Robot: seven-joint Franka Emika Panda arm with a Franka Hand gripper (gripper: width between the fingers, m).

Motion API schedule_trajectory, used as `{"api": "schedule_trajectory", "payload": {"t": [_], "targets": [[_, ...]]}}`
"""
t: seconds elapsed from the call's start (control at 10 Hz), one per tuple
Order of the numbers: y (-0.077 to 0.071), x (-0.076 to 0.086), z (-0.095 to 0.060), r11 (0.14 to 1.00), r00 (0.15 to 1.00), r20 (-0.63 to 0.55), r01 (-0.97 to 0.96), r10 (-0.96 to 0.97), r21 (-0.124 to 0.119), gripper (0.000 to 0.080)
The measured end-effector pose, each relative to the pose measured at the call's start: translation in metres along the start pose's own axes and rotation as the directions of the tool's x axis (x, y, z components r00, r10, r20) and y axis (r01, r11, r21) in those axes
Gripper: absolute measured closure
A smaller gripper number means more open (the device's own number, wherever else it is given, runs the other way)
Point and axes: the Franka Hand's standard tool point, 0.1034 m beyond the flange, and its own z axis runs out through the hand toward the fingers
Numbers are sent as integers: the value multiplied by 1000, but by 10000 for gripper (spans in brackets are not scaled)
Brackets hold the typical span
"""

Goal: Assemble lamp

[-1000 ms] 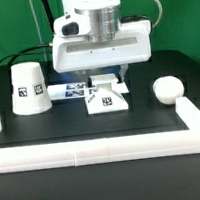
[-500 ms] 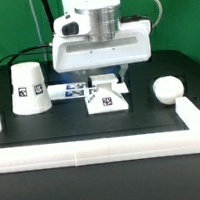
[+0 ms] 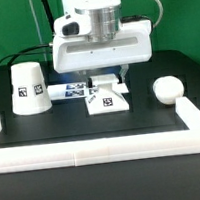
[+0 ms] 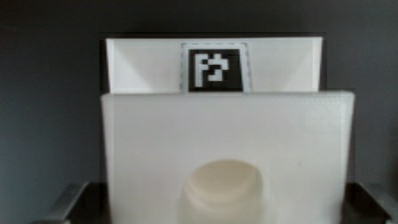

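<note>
Looking closely at the gripper [image 3: 104, 77], finds it clenched on the top of the base: hangs low over the base [image 3: 106, 100] at mid-table. Finds the shade [image 3: 27, 89] upright at left, well apart, and the bulb [image 3: 167, 88] at right, near the right rim bar [image 3: 196, 117]. Leaves open black table [image 3: 140, 118] between base and near rim bar [image 3: 94, 149]. Shows the marker board [image 3: 69, 90] just left of base.

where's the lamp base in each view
Exterior view: the base sits mid-picture on the table, between the shade and the bulb.
Wrist view: the base fills most of the picture, seen close up.
Shared landmark: a square tag on the base shows in both.
</note>
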Motion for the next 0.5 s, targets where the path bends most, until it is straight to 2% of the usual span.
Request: {"api": "schedule_trajectory", "payload": {"t": [0.3,0.5], "targets": [[-5,18,-2,1000,1000,-20,10,-10,0,264],[-12,35,-4,1000,999,-41,19,-19,-1,264]]}}
